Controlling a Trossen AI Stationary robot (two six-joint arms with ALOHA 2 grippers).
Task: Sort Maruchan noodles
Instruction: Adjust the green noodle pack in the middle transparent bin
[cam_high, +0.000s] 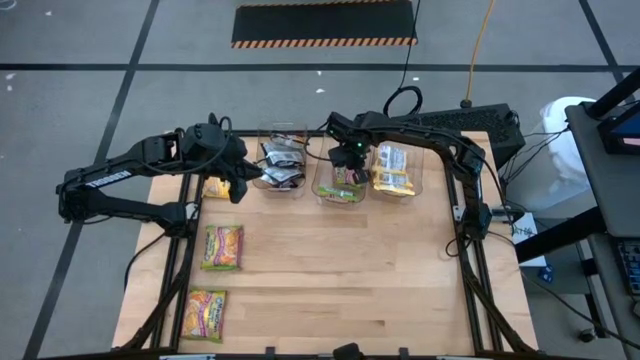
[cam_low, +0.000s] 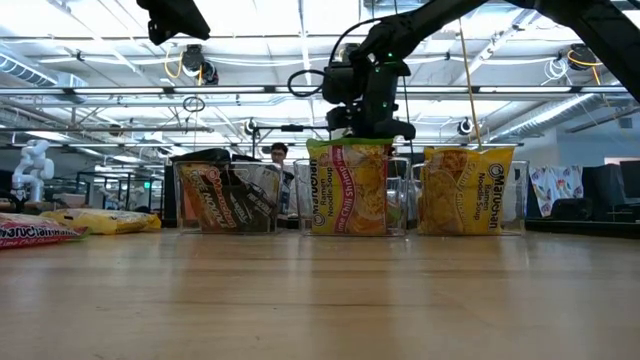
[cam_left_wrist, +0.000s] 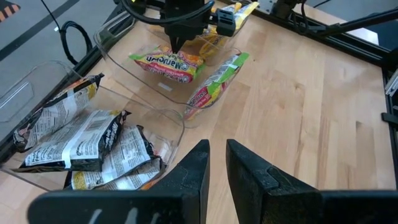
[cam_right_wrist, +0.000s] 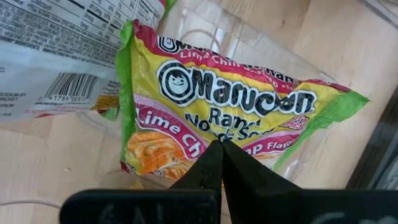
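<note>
Wooden worktop (cam_high: 330, 260) is carrying three clear bins (cam_high: 340, 192); right pincer (cam_high: 345, 163), fingers pressed together, is hovering over lime-green noodles (cam_right_wrist: 217, 112) in the middle bin, black packets (cam_left_wrist: 87, 140) beside, yellow packets (cam_high: 392, 168) opposite; left pincer (cam_left_wrist: 214, 162) is narrowly parted, empty.

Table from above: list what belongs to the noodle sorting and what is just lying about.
Job:
- lime-green packets loose on the table
- black packets in the left bin
- yellow packets in the right bin
- right gripper, shut over the middle bin
- left gripper, empty

Lying about:
- black cable
- striped floor mat

Lime-green/pink packet (cam_right_wrist: 224, 118) centre frame; black-white packets (cam_left_wrist: 87, 140) lower left; yellow-orange packet (cam_low: 467, 190) right.
</note>
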